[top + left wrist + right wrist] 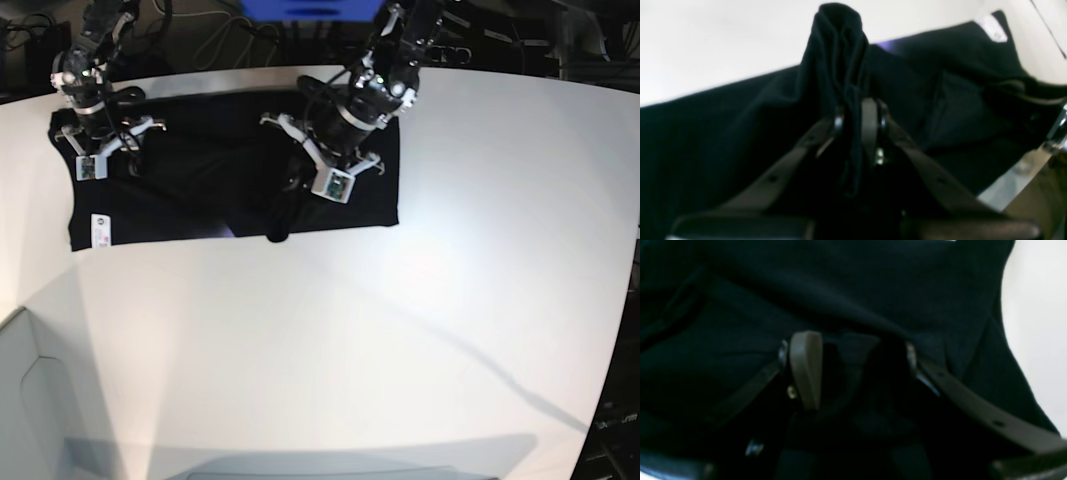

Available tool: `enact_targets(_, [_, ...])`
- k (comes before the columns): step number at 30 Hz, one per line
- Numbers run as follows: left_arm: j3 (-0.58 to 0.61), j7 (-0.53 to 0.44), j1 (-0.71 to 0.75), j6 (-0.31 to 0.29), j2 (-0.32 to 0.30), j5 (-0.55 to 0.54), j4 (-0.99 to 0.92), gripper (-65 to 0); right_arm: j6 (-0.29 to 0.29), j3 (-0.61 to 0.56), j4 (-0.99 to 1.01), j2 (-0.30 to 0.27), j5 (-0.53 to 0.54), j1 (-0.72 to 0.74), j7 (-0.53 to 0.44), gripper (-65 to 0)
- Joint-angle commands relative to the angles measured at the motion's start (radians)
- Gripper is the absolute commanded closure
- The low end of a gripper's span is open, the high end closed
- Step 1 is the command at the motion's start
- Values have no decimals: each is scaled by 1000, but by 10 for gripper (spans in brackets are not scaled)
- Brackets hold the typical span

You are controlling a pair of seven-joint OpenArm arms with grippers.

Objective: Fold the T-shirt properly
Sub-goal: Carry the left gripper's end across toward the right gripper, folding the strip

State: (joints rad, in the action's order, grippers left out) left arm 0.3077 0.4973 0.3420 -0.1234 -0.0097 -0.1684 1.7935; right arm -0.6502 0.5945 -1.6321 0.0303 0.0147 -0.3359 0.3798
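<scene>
The black T-shirt (215, 170) lies spread on the white table (400, 330) at the back, plain side up, with its small white label (100, 230) at the front left corner. My left gripper (855, 123) is shut on a bunched fold of the shirt (840, 50), which stands up past the fingertips; in the base view this gripper (295, 188) is over the shirt's middle. The label (993, 28) and a purple sliver (887, 45) show at the shirt's front edge. My right gripper (858, 363) has its jaws apart over the shirt (857, 290), at the shirt's left end (125, 160).
Cables and dark equipment (230, 40) lie behind the table's back edge. A white panel (40, 400) stands at the front left. The table's right edge (625, 300) curves away on the right.
</scene>
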Motion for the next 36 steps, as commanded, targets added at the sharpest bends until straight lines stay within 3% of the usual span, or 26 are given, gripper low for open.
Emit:
enact_targets(1, [5, -24, -21, -5, 12, -13, 18, 0, -6, 2, -4, -3, -22, -7, 35, -317])
enact_targets(9, [91, -21, -94, -5, 12, -9, 15, 0, -6, 2, -4, -3, -22, -6, 35, -317])
enact_targets(16, [98, -21, -119, -5, 12, -9, -31, -2, -6, 2, -4, -3, -22, -6, 35, -317])
enact_targets(19, [98, -19, -117, -5, 12, -12, -37, -66, -6, 2, -4, -3, -22, -6, 35, -317])
enact_targets(23, [146, -21, -114, -5, 4, -9, -36, -245, -6, 2, -6, -3, -22, -6, 35, -317])
enact_targets(25, [178, -21, -116, -5, 1, -9, -27, -302, -6, 2, -6, -3, -22, -6, 35, -317])
enact_targets(30, [186, -25, -106, -5, -2, -9, 53, -316, -6, 2, -7, -3, -22, -6, 35, -317])
enact_targets(36, [64, -30, -67, -5, -86, -18, 151, -316, -6, 2, -7, -3, -20, -4, 35, -317])
